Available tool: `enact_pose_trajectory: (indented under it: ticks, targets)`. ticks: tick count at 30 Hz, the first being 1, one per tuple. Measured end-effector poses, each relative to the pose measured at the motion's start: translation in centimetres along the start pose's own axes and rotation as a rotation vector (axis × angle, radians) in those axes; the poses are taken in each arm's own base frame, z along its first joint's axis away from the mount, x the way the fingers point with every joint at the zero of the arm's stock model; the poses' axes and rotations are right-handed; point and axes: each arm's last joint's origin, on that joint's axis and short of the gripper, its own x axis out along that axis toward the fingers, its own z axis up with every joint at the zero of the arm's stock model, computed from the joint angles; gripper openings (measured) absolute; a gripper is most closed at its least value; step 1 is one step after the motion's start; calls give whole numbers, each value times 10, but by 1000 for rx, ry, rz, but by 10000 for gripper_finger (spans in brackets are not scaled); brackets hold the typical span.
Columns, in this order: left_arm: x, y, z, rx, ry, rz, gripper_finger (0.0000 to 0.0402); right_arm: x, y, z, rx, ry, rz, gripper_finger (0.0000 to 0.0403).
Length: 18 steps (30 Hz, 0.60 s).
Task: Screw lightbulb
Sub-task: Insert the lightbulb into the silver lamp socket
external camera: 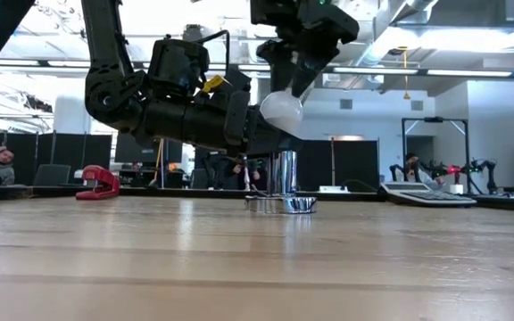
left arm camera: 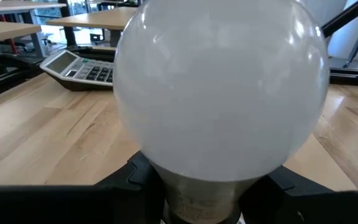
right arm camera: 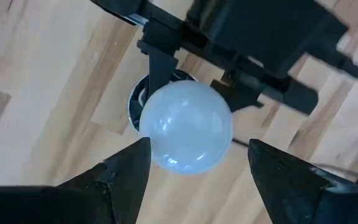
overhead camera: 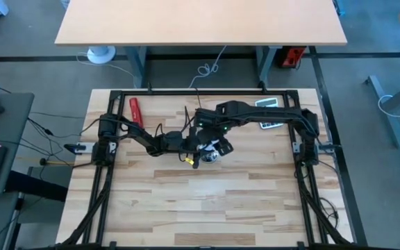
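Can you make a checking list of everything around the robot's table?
Surface: wooden table, bare in front.
Job's things: lightbulb standing in the top of the shiny socket.
Clutter: red tool; calculator.
Grippers: left gripper grips the bulb's base; right gripper open, fingers either side of the glass, not touching.
Cables: white cable looped on the floor beyond the table.
Surroundings: another desk; a person far behind.
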Motion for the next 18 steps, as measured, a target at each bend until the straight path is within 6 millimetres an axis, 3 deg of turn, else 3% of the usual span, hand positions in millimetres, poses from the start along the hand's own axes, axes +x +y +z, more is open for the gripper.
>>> enact_pose_trajectory:
  ticks: [15,18]
  targets:
    - [0,0,0,23,3,-1,146,0,3,8,-95,-109,60,276]
    - [0,0,-1,23,6,-1,146,10,0,8,-88,-87,77,276]
